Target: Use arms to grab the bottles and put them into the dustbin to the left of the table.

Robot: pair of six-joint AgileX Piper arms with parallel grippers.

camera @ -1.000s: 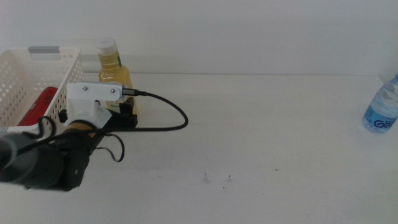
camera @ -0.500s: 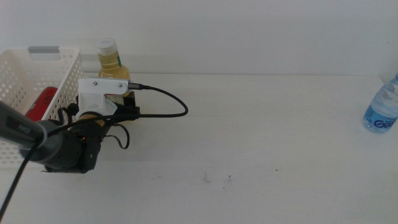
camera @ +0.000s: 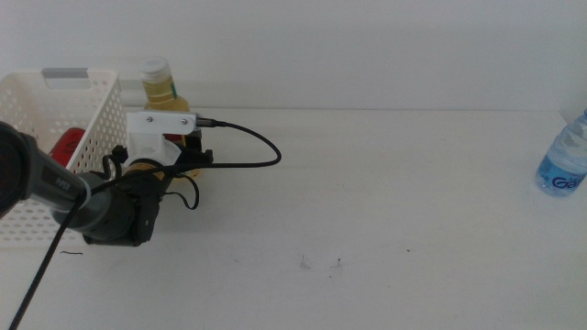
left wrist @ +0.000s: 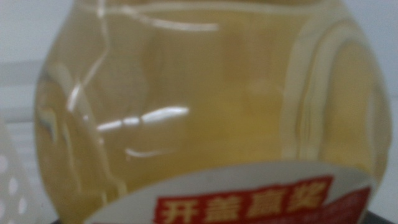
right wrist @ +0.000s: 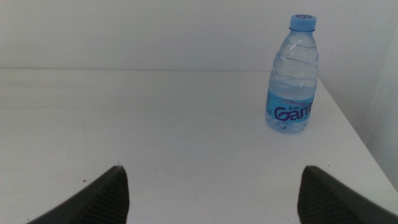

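One red can already lies in the dustbin. The left gripper meets the juice bottle; its jaw state cannot be told. The right gripper, jaws apart, faces the untouched water bottle.

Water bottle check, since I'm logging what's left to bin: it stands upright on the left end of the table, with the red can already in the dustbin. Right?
Not quite. The water bottle stands upright on the right end of the table, as the middle view shows. The red can is in the dustbin.
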